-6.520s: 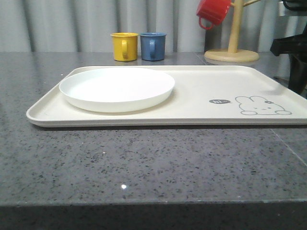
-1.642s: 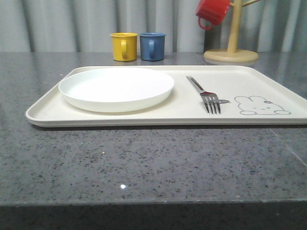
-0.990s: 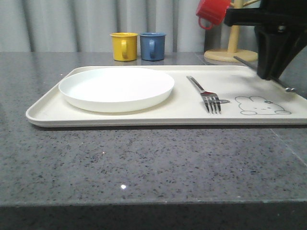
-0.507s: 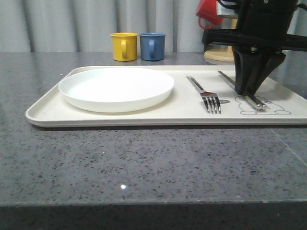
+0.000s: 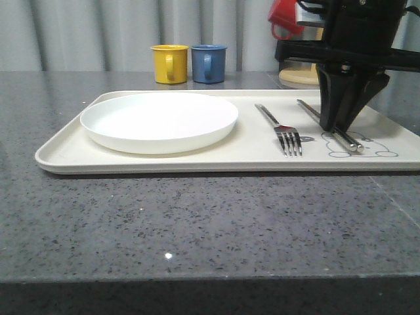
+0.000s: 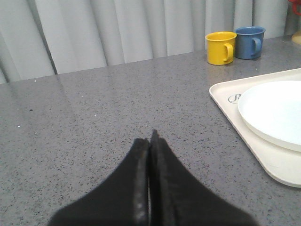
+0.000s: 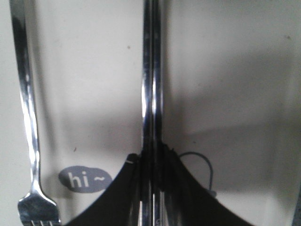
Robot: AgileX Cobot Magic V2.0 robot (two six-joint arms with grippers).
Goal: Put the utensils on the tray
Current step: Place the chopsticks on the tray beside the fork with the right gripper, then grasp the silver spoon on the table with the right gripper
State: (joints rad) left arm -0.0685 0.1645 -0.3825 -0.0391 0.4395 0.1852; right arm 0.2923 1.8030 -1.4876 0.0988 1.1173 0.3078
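Cream tray [image 5: 197, 154] with raised rim and rabbit drawing, flat on the grey counter. Silver fork [image 5: 281, 126] lies on it, tines toward the camera; beside it, silver chopsticks [image 5: 314, 113] lie together across the rabbit drawing.

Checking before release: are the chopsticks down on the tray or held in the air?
Down on the tray. The right gripper is shut on the chopsticks, low over the tray.
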